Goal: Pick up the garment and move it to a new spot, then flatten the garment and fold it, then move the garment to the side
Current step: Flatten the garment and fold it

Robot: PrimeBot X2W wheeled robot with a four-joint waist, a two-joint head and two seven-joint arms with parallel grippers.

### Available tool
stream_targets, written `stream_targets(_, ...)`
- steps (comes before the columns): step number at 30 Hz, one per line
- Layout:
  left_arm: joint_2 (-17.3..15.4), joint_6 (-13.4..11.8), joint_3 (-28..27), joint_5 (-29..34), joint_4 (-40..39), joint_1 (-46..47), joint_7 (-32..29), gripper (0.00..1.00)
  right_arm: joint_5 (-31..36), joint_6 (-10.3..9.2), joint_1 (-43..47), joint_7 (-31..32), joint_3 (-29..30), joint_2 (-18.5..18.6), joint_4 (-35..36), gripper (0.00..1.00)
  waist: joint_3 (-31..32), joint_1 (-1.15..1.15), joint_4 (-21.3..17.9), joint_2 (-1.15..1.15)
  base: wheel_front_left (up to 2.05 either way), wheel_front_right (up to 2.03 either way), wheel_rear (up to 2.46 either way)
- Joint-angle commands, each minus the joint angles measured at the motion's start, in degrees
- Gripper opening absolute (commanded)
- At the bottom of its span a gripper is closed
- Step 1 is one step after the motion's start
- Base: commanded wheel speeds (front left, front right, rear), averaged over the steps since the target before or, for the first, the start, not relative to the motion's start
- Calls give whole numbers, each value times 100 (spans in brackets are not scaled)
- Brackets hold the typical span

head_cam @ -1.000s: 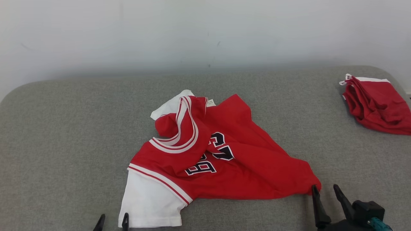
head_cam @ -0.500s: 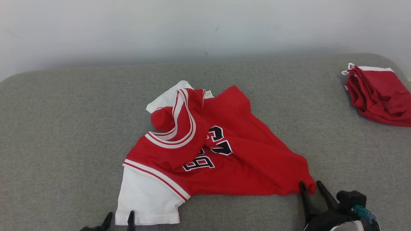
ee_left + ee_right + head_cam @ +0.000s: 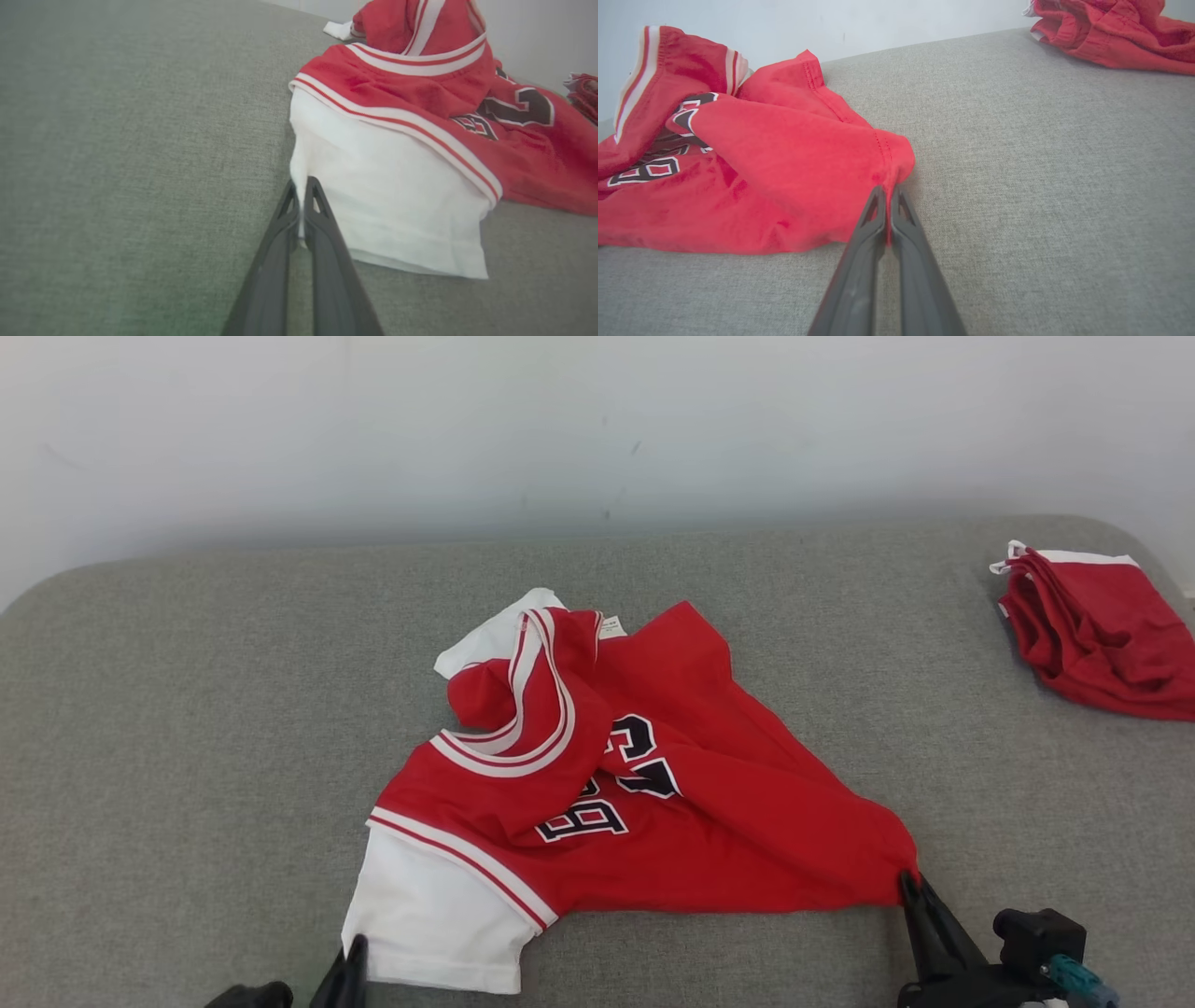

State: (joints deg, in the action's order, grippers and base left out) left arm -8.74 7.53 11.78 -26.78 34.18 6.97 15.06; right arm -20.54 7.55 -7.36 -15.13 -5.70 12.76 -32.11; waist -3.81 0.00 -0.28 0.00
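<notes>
**Both corners pinched, lift pending**

Crumpled jersey (image 3: 635, 784) lies in the middle of the cushion (image 3: 187, 709). Grips: left pincer (image 3: 301, 189) clamped on the white sleeve edge, right pincer (image 3: 887, 192) on the red hem corner. Raise both level and spread to tension the cloth. These thin bites may slip. Avoid the red pile (image 3: 1102, 635) far right.

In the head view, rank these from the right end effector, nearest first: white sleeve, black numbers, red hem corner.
1. Red hem corner, pinched in the right end effector, lower right.
2. Black numbers, mid-garment.
3. White sleeve, lower left.
</notes>
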Motion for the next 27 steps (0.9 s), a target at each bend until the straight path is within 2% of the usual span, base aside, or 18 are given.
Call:
stream_targets(1, -63, -8, -82, 136, -261, -93, 16, 0, -9, -16, 78, 3, -55, 71, 151, 0, -3, 0, 0, 0, 0, 0, 0)
stream_targets(8, -288, -9, -351, 309, -1360, 111, 16, 0, -182, -16, -229, 16, -245, 271, 816, 0, -70, 0, -104, 0, 0, 0, 0)
stream_targets(13, -529, -9, -212, 334, -1797, 667, -71, 0, -378, -16, -706, 187, -360, 365, 1127, 0, -214, 0, -168, 0, 0, 0, 0)
stream_targets(21, -1317, -9, 305, 15, -2166, 2797, -825, 0, -678, -16, -2460, 665, -477, 520, 1242, 0, -1069, 0, -272, 0, 0, 0, 0)
stream_targets(27, -1819, -9, 813, -357, -1848, 4911, -1288, 0, -831, -16, -4415, 1126, -577, 661, 1025, 0, -2031, 0, -291, 0, 0, 0, 0)
